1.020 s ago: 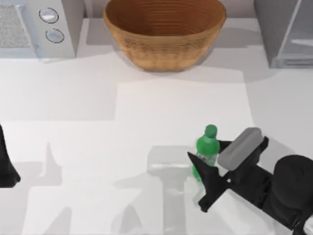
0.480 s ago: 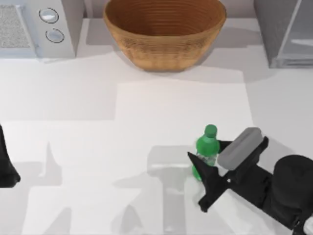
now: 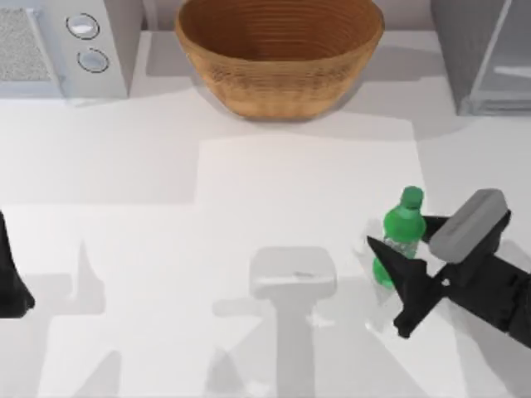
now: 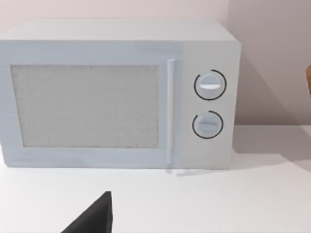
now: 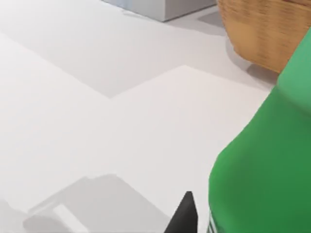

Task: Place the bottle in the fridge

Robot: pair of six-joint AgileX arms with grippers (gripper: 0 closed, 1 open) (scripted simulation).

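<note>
The fridge [image 3: 481, 58] stands at the table's one-o'clock corner. The right gripper [image 3: 398, 264], at four o'clock, is clamped on the upright bottle [image 3: 399, 237]; the fridge lies toward twelve o'clock of it. The left arm [image 3: 10, 274] is parked at nine o'clock.

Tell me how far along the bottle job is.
Done: the right pincer has closed on the bottle, which stands upright in its grip and has shifted toward the table's right since a second ago. In hand: carrying it toward the fridge at the back right corner. Left: the whole stretch to the fridge, then setting it inside. The left arm sits parked at the left edge.
</note>
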